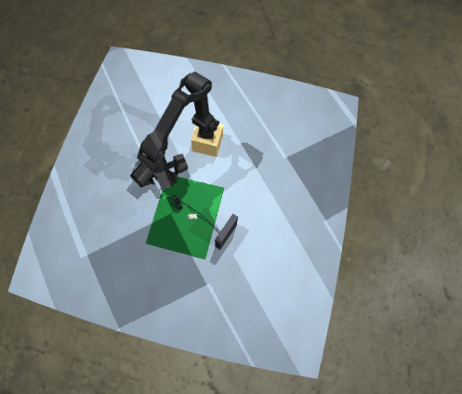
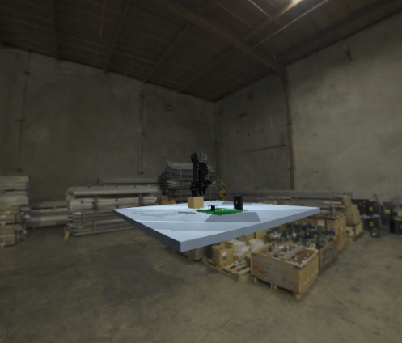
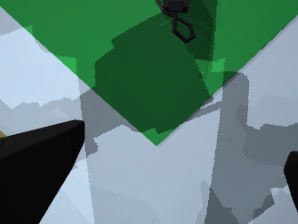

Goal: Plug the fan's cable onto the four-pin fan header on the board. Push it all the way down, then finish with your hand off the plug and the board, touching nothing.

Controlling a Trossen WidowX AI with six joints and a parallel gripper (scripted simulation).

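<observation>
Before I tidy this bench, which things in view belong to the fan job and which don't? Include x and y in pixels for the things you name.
For the job:
- fan (image 1: 227, 231) (image 2: 238, 202)
- cable plug (image 1: 178, 203) (image 2: 213, 208) (image 3: 176, 5)
- white header (image 1: 192, 216)
- green board (image 1: 161, 234) (image 3: 115, 35)
- gripper (image 3: 186, 145)

Lying about:
- wooden crate (image 2: 281, 271)
- pallet (image 2: 237, 272)
</observation>
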